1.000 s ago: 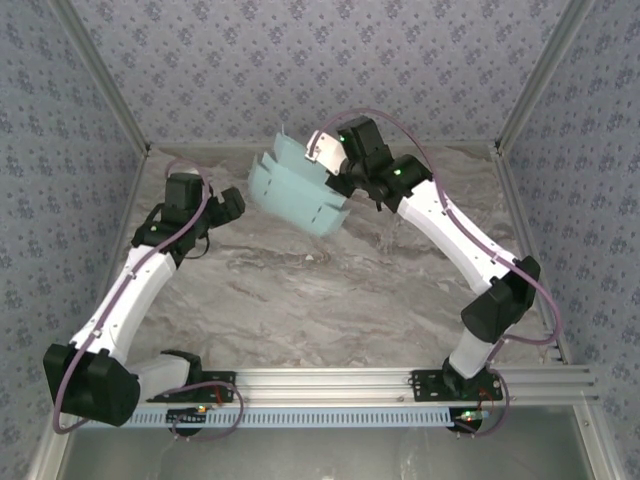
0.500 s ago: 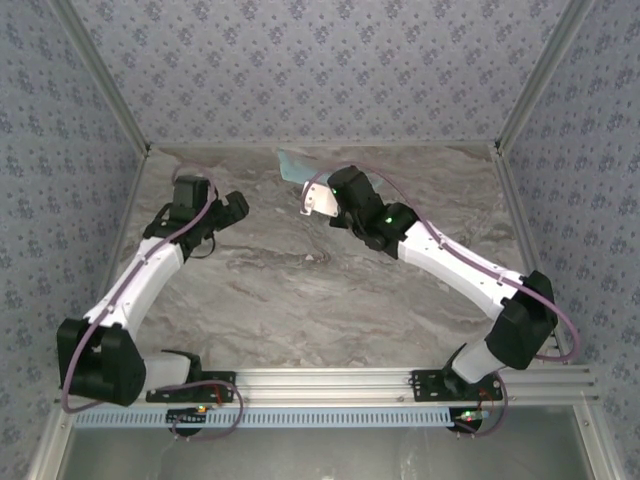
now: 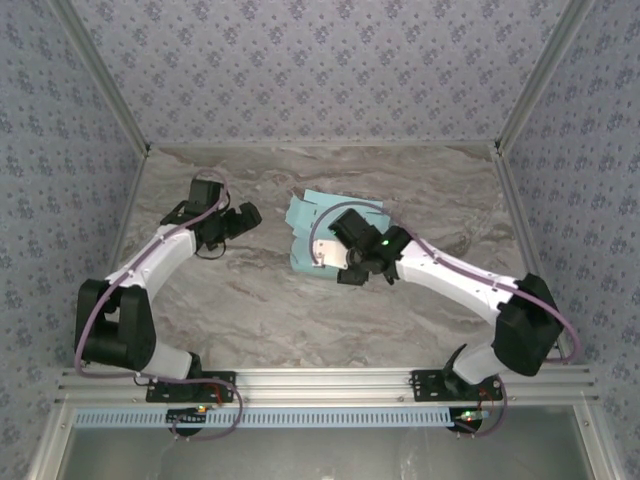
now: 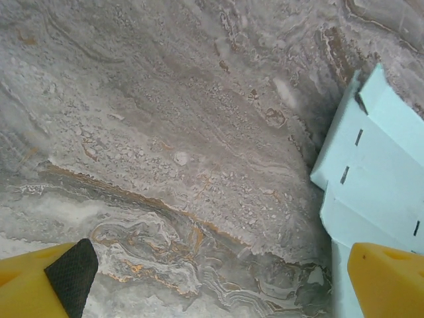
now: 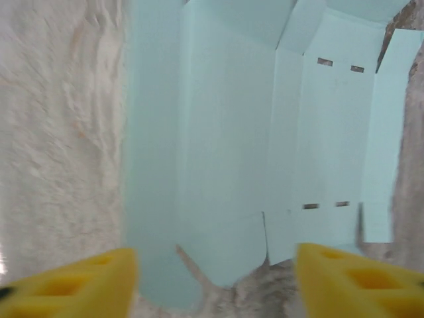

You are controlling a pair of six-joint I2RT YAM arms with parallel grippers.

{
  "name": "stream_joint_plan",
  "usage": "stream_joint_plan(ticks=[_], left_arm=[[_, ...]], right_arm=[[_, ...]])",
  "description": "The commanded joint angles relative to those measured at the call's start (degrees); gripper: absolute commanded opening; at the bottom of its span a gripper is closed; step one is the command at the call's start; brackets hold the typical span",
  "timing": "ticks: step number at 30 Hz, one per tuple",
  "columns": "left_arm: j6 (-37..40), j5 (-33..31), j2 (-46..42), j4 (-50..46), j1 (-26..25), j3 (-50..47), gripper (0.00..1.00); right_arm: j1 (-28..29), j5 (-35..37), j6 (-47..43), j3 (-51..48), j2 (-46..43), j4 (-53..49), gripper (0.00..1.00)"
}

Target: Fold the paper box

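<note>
The paper box [image 3: 305, 215] is a pale aqua flat cut-out with tabbed flaps, lying on the marble table just behind centre. My right gripper [image 3: 330, 262] hangs over its near edge, open, with nothing between the yellow fingers [image 5: 73, 281]. In the right wrist view the paper box [image 5: 232, 152] spreads flat ahead of the right gripper [image 5: 215, 278], slots and creases showing. My left gripper [image 3: 245, 222] is to the left of the card, open and apart from it. In the left wrist view the paper box [image 4: 377, 172] lies by the right finger [image 4: 387, 278] of the left gripper [image 4: 218, 278].
The marble table [image 3: 260, 300] is walled by patterned panels at the back and sides, with metal posts in the corners. An aluminium rail [image 3: 330, 385] runs along the near edge by the arm bases.
The right gripper brought the card down from mid-air to the table and let it go. The left gripper moved right, toward the card.
</note>
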Motion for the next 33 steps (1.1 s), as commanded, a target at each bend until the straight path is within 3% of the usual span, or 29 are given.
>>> stream_joint_plan(ticks=[1,4,8,11,15,21,25,27,30,33], left_arm=[[1.09,1.97,1.28,3.24,0.04,0.74,0.99],[4.16,2.57,4.37,5.44,-1.74,3.14,0.99],[9.16,2.0,10.34,7.61,-5.89,7.58,0.99],[12.13,2.29,13.81,11.12,-7.85,9.21,0.99],[13.86,2.61,17.67,14.96,-7.84,10.69,0.98],[17.14,4.28,25.19,15.33,-7.66,16.25,0.97],[18.83,6.18,29.32,15.02,-7.57,20.0,0.96],[19.92,6.98,31.52,14.13,-7.57,22.39,0.91],[22.97,8.18,35.15,9.9,-7.87,27.0,0.69],[24.37,6.15,38.17,6.87,-8.27,29.2,0.58]], right_arm=[[-5.94,-16.26,7.35,1.11,-6.43,-0.3,1.0],[-14.86,-20.76,19.77,2.41,-6.86,6.85,0.93],[-29.16,-14.46,49.66,4.75,-3.64,11.97,0.82],[-36.89,-20.14,60.04,3.44,0.48,12.05,0.81],[-39.55,-24.37,61.62,-2.43,6.07,16.95,0.78],[-39.67,-29.02,60.05,-0.14,18.79,19.32,0.62],[-39.19,-27.0,59.31,1.69,22.43,19.7,0.61],[-39.38,-26.83,58.75,2.38,23.47,19.22,0.61],[-39.24,-26.44,58.25,2.39,22.87,19.17,0.61],[-39.1,-24.93,58.5,1.91,20.39,19.44,0.61]])
